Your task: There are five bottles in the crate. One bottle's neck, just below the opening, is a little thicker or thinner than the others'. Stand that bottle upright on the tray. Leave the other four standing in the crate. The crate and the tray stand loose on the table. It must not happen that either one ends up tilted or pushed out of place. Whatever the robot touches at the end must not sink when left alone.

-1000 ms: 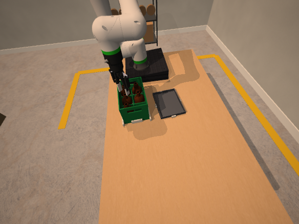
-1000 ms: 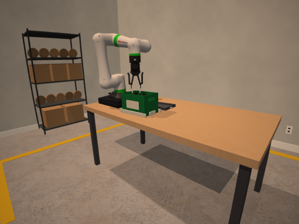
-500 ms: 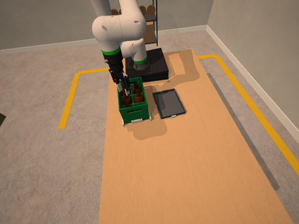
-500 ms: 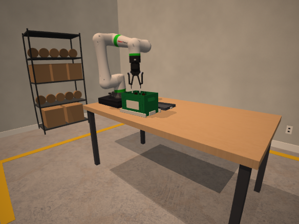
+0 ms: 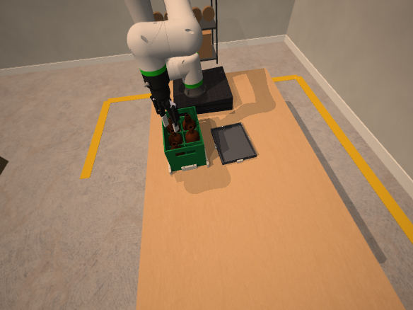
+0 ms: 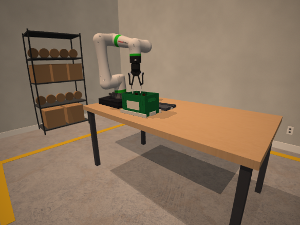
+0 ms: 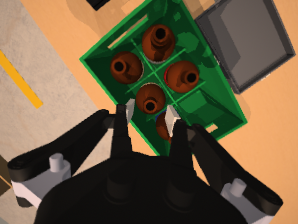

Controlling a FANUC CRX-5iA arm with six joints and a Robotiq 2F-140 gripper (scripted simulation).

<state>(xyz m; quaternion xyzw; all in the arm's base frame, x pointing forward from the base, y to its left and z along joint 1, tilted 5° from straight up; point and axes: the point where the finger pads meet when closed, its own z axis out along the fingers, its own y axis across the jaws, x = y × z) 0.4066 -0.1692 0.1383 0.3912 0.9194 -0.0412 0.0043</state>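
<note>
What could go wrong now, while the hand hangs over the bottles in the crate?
1. The bottles stand close together in the green crate. The partly open hand has little room, so a finger may strike a neighbouring bottle or a divider on the way down.
2. The crate stands loose, so a sideways push may shift it toward the tray.
3. One bottle is largely hidden behind the fingers, so its neck is hard to compare.
</note>
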